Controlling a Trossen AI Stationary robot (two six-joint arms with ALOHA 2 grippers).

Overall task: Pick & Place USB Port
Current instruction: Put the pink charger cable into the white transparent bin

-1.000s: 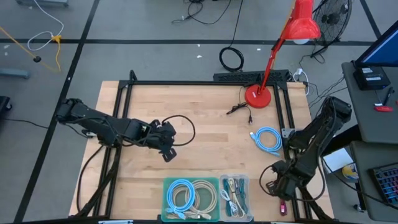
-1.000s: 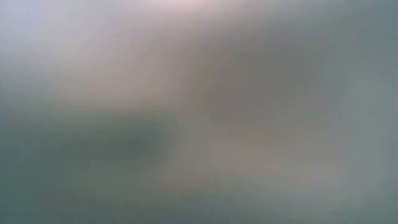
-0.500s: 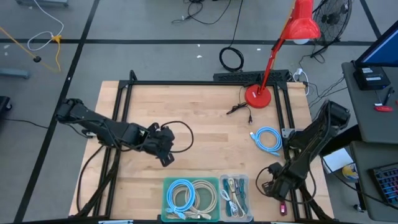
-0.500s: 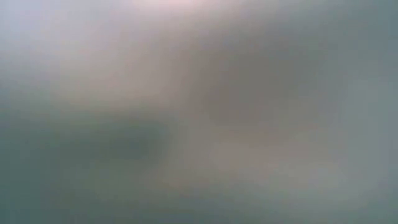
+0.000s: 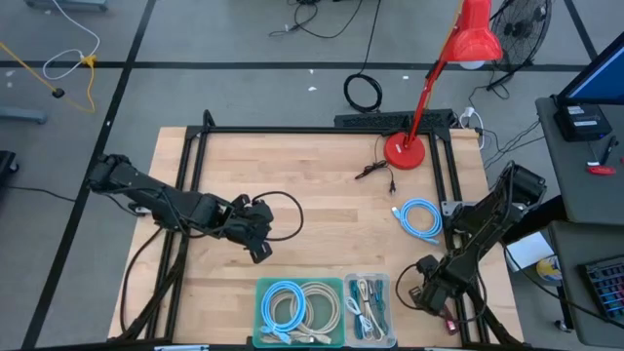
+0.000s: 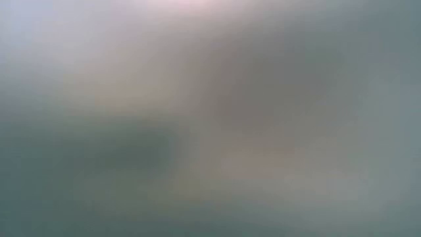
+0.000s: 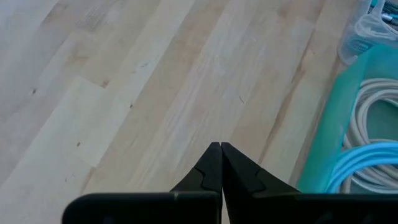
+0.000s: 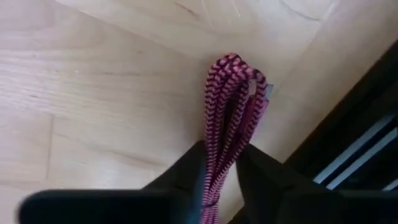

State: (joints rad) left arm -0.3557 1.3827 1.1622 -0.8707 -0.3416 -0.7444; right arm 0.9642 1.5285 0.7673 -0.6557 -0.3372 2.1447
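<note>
Pinching a bundle of pink braided cable (image 8: 231,106), the right gripper (image 8: 222,171) sits low at the table's (image 5: 322,185) near right corner, just beside the dark frame rail (image 8: 348,143). Its fingers stand narrow, closed on the folded strands, and the loops fan out past the fingertips. From above, a bit of pink (image 5: 449,324) peeks out beneath the right arm. That grip on the middle of the fold looks sensible: it likely keeps the loops together so nothing trails on a lift.

The left gripper (image 7: 220,163) hangs over bare wood with its fingers pressed tight together and nothing between them (waiting, by the look of it), close to the teal bin (image 7: 367,93) of coiled cables.

Between the two arms sits a smaller clear bin (image 5: 368,304) of short cables, probably where the pink one belongs. A blue coil (image 5: 420,216) lies loose near the red lamp (image 5: 403,149). The low view shows nothing usable.
</note>
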